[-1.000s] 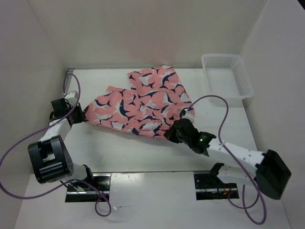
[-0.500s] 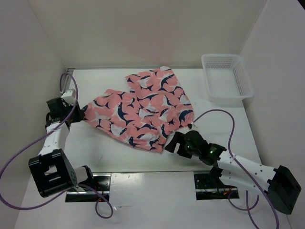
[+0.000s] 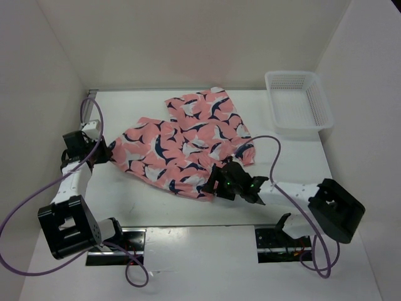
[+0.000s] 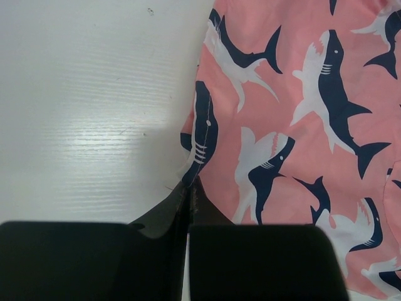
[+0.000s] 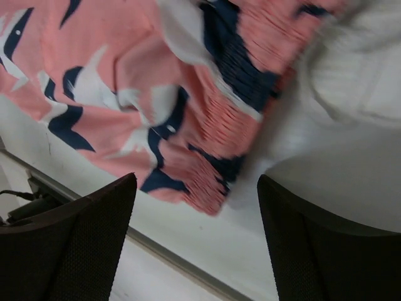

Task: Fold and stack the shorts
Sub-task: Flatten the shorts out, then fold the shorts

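Shorts (image 3: 185,147) lie spread, mostly flat, mid tabletop (image 3: 131,200), one leg toward the far wall and the other out left. Some wrinkles, and the near-right corner is bunched up. In the left wrist view the shorts (image 4: 294,125) fill the right side, with bare tabletop (image 4: 88,106) on the left.

Left gripper (image 3: 103,152) is at the shorts' left tip. Its jaws are pressed together on the fabric edge, and the wrist view shows the hem pulled into a point between the closed tips (image 4: 188,195). That corner is lifted slightly off the tabletop.

Right gripper (image 3: 214,184) is at the shorts' near-right edge with its jaws wide apart and nothing in them. From its wrist camera the gripper (image 5: 195,188) hangs over the gathered elastic band of the shorts (image 5: 144,81). The fabric there is folded on itself and blurred.

The right arm lies low across the tabletop right of the shorts, and its body partly hides that near corner from above. Purple cables (image 3: 264,137) loop off both arms. The right one arcs just beside the shorts' right edge.

White mesh basket (image 3: 290,74) sits well apart, far right of the shorts. I can't see anything in it.

White walls close in left, far and right of the shorts.
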Action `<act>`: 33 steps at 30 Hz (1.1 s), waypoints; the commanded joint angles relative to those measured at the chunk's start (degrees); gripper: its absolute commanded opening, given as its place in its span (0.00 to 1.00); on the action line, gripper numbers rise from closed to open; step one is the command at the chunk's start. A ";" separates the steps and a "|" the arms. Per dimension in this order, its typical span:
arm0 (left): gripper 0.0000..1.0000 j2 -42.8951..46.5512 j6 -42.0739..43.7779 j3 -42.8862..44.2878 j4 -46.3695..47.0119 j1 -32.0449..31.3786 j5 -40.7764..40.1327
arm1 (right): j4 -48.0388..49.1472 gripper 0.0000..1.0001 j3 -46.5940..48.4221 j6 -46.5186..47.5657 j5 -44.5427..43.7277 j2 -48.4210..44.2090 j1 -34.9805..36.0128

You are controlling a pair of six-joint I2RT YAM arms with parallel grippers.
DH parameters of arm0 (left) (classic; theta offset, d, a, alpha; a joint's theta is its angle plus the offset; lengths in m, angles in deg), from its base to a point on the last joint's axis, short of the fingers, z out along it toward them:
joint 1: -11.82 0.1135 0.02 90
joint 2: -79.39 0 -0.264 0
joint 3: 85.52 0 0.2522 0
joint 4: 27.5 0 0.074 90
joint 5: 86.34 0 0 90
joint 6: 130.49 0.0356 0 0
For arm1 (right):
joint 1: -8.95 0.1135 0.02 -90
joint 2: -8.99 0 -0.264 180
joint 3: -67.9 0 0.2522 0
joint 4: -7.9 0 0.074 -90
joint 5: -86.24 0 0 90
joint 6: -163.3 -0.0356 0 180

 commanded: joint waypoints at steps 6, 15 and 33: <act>0.00 -0.44 0.25 1.13 0.49 0.40 1.55 | 5.70 0.65 0.04 -0.47 -4.38 5.52 1.19; 0.00 -0.37 0.25 1.65 0.32 0.40 2.69 | 5.19 0.10 4.87 -2.59 -9.21 14.49 6.73; 0.00 10.79 0.25 30.13 0.31 4.00 23.78 | -35.42 0.00 44.48 21.22 -13.70 -25.32 -11.73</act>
